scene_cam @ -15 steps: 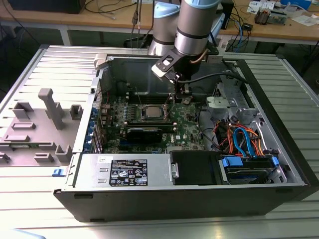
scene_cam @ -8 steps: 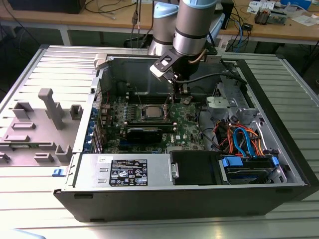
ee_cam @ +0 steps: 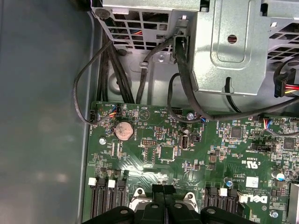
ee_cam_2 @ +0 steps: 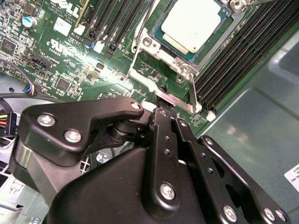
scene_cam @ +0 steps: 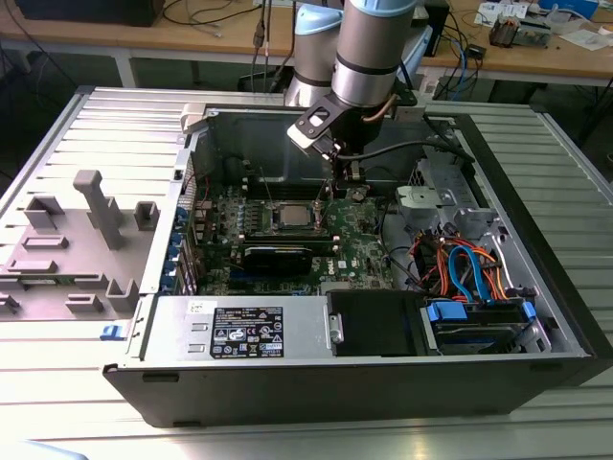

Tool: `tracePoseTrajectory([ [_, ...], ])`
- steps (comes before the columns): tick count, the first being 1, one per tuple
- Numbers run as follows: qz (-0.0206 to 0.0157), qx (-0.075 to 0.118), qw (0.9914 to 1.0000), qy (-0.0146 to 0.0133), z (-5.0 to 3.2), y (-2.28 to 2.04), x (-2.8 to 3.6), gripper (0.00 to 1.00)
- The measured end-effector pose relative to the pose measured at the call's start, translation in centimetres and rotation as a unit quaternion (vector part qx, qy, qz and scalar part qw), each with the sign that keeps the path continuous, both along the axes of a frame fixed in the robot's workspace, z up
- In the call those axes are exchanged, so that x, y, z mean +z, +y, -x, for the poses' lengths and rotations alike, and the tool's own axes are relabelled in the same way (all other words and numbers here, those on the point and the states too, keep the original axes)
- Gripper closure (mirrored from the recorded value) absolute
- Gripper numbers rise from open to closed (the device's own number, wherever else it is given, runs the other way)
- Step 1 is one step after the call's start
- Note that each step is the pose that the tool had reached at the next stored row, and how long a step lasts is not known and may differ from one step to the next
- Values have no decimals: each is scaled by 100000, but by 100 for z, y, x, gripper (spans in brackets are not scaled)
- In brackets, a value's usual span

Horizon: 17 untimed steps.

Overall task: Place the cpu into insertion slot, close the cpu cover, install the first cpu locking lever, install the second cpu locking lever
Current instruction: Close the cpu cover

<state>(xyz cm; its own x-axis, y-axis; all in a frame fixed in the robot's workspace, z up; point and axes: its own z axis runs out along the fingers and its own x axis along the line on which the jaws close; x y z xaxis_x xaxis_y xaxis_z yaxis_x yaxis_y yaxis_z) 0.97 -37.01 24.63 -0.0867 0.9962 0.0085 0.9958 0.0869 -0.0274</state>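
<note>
The gripper's (ee_cam_2: 162,103) jaws are pressed together, holding nothing, with the tips just beside the cpu cover (ee_cam_2: 156,46). The cpu (scene_cam: 290,217) sits in the insertion slot (scene_cam: 289,229) at the centre of the exterior view, inside the computer case (scene_cam: 364,383).

Ribbed metal table (scene_cam: 571,182) — computer case (scene_cam: 316,395), grey fixture (scene_cam: 79,244)

Printed in white on the green motherboard (ee_cam: 210,140): a maker's logo (ee_cam: 254,199) and certification marks. Stuck on the power supply (scene_cam: 305,331): a black label (scene_cam: 247,333), small print not legible.
</note>
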Motion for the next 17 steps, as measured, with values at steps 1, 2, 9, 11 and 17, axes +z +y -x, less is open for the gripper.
tracePoseTrajectory([
  [1, 1, -16, 100000, -2, 6, 0, 0, 89],
  [2, -3, -4, 100000, 0, 13, 0, 0, 89],
  [9, 6, -3, 100000, 0, 100, 0, -1, 89],
  [11, 4, 1, 100000, -1, 156, 0, -2, 89],
  [17, -4, -2, 100000, -2, 242, 0, -12, 89],
])
